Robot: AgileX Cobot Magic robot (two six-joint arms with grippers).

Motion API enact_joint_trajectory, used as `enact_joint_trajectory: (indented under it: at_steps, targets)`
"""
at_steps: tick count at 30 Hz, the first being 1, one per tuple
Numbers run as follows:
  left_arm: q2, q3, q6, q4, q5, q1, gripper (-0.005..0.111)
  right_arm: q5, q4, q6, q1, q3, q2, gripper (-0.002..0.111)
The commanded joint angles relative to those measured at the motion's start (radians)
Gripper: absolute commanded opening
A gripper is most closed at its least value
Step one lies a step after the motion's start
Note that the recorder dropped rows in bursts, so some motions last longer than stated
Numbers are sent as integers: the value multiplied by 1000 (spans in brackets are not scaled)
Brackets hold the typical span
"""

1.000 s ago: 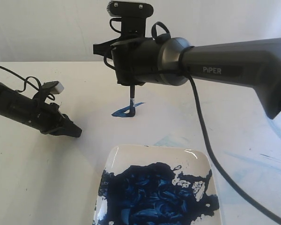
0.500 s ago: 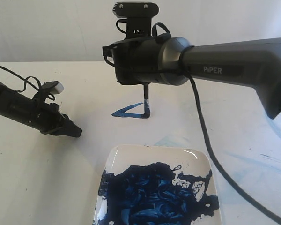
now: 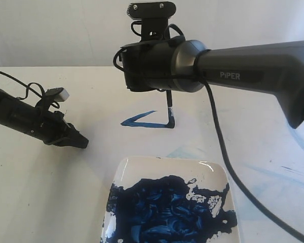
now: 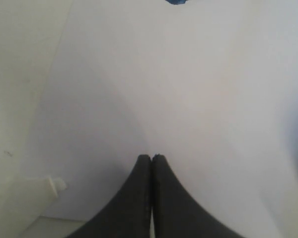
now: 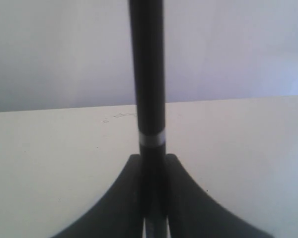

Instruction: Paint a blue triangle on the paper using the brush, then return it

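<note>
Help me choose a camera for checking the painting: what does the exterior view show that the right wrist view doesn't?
Only the exterior view: the blue triangle, two sides drawn, the paint plate and the left pincer. Only the right wrist view: the right pincer shut on the brush beside its pale ring. Both: the brush itself, upright.

Bright flat light, pretty washed out. Glare on the glossy white plate [image 3: 206, 163] at its upper-right rim, and both wrist views are blurry up close.
</note>
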Motion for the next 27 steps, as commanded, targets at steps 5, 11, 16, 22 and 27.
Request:
enact_joint_trajectory:
  at_steps: [5,11,16,22,27]
  targets:
    - [2,-2,1,-2,3,1,0,-9,-7,-12,-2,-2,-37,0]
    - [2,-2,1,-2,3,1,0,18,-33,-9,-2,-2,-80,0]
    - [2,-2,1,-2,3,1,0,18,-42,-9,-2,-2,-105,0]
    - [2,-2,1,-2,7,1,0,88,-37,-6,-26,-2,-141,0]
    - [2,-2,1,-2,7,1,0,214,-13,33,-99,-2,-166,0]
